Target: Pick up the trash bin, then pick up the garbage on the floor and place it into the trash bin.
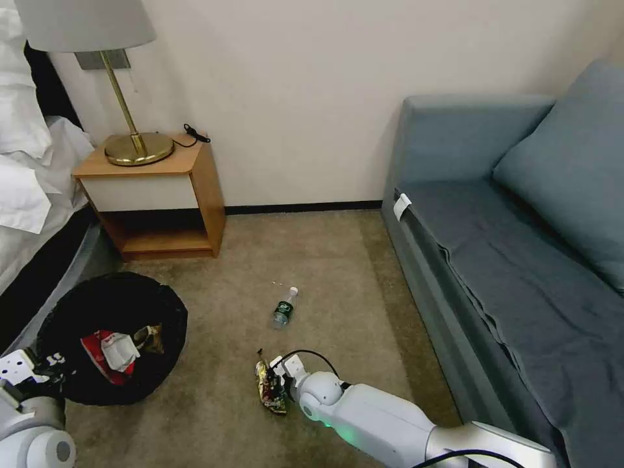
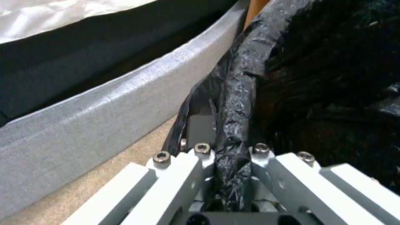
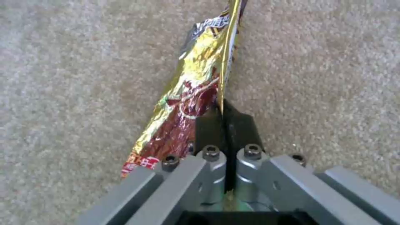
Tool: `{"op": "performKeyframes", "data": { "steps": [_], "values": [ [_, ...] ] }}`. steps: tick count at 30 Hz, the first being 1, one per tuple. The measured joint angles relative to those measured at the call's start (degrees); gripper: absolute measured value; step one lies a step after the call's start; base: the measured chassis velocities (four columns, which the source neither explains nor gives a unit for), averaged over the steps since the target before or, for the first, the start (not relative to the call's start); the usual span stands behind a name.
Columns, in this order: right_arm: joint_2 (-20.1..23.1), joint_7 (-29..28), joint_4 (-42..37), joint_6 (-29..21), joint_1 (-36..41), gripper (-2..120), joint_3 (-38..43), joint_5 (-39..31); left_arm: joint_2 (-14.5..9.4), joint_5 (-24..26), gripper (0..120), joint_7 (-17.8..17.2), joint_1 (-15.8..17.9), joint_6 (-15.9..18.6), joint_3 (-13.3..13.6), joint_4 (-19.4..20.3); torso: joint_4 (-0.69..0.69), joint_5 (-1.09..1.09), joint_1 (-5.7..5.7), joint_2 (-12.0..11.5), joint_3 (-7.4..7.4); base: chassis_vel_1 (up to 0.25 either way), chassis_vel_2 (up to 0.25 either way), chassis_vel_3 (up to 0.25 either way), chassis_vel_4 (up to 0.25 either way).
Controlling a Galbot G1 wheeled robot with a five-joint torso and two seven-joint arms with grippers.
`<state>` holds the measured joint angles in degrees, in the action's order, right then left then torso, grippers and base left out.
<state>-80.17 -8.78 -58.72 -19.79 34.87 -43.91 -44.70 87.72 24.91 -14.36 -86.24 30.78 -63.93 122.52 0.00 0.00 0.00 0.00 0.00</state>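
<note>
Your left gripper (image 1: 39,376) is clenched on the trash bin (image 1: 114,338) rim, low left by the bed; carton (image 1: 107,351) and brown bag (image 1: 151,338) lie inside. Right gripper (image 1: 281,383) pinches the gold wrapper (image 3: 187,103) edge on the carpet (image 1: 214,403). Step: wrapper pickup; next, lift and carry left over the bin. Bottle (image 1: 285,307) lies beyond, apart.

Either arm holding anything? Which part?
Left gripper pinches the trash bin by its bagged rim; right gripper is shut on the snack wrapper edge.
</note>
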Motion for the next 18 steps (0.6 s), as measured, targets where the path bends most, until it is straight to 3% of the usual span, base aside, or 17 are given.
{"op": "performKeyframes", "data": {
  "steps": [18],
  "values": [
    [4.32,-0.02,-8.81,1.87,-1.83,0,2.26,-0.84,-0.16,0.0,2,0.04,0.13,0.11,0.34,-0.21,0.0,0.0,0.0,0.0,0.0,0.0,0.0,0.0,0.0]
  ]
}}
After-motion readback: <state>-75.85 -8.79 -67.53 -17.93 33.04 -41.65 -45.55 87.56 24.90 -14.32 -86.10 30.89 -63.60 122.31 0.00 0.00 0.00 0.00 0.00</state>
